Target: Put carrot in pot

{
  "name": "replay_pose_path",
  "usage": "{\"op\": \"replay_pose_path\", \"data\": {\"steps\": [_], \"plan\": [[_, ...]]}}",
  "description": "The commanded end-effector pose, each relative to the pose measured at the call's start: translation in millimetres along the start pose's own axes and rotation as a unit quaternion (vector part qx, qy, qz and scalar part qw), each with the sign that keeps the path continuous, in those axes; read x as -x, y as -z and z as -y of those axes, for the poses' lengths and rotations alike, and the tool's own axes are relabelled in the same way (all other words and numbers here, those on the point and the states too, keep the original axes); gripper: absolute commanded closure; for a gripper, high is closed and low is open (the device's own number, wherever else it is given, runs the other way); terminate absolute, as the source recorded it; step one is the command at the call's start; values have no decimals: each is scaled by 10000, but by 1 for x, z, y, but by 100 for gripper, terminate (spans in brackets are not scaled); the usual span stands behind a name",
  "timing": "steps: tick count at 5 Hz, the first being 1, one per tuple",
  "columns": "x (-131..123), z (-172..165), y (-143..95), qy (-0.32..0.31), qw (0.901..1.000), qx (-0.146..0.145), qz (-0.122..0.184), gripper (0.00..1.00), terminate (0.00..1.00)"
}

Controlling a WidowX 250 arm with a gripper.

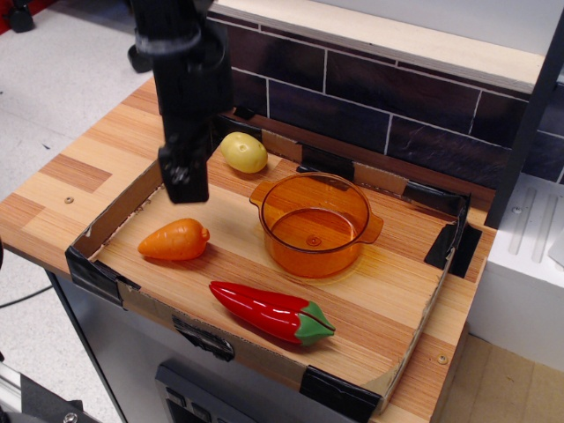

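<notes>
The orange carrot point(174, 240) lies on its side at the left of the cardboard tray point(107, 227), tapered end pointing left. The amber transparent pot point(315, 225) stands upright and empty in the tray's middle, to the right of the carrot. My black gripper point(183, 183) hangs from the top left, its tip a little above and behind the carrot and not touching it. I see it edge-on, so the gap between the fingers is hidden. Nothing shows in its grasp.
A red pepper with a green stem point(271, 311) lies near the tray's front edge. A yellow potato-like ball point(243, 152) sits at the back left. A dark tiled wall point(397, 110) runs behind, and a white box point(524, 264) stands at the right.
</notes>
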State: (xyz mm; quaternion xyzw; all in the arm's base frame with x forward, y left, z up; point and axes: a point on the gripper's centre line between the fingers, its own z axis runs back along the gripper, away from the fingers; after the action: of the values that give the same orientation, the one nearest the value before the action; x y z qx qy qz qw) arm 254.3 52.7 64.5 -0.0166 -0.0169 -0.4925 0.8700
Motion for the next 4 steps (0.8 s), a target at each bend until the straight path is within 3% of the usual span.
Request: {"op": "replay_pose_path", "data": {"steps": [1,3,4], "plan": [[8,0,29,864,9960,-26,-243,0,0],[17,2,58,833,9956,-124,-413,0,0],[19,2,60,728,9966,-154,-350,0,0]]}}
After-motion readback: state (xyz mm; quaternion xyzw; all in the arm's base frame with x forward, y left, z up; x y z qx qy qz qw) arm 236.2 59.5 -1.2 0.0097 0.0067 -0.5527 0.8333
